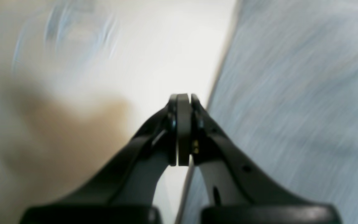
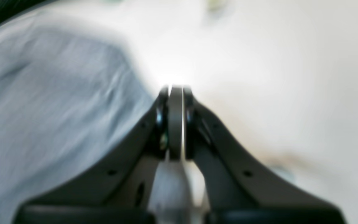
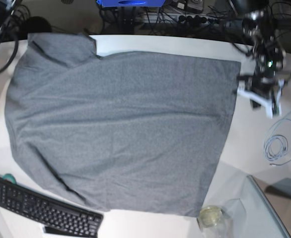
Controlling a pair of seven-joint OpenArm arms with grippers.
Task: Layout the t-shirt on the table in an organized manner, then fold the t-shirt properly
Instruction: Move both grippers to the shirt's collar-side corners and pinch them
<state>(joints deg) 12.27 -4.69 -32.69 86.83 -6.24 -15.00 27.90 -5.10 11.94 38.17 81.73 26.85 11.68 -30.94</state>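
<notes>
The grey t-shirt lies spread flat over most of the white table, hem toward the right and one sleeve at the top left. My left gripper is at the shirt's right edge, near its top right corner. In the left wrist view it is shut with nothing in it, hovering over bare table with the shirt just to its right. My right gripper is shut beside the shirt, above white table. I cannot make it out in the base view.
A black keyboard lies at the front left, against the shirt's lower edge. A glass jar and a clear glass panel are at the front right. A coiled cable lies to the right. Cables and a blue object lie behind the table.
</notes>
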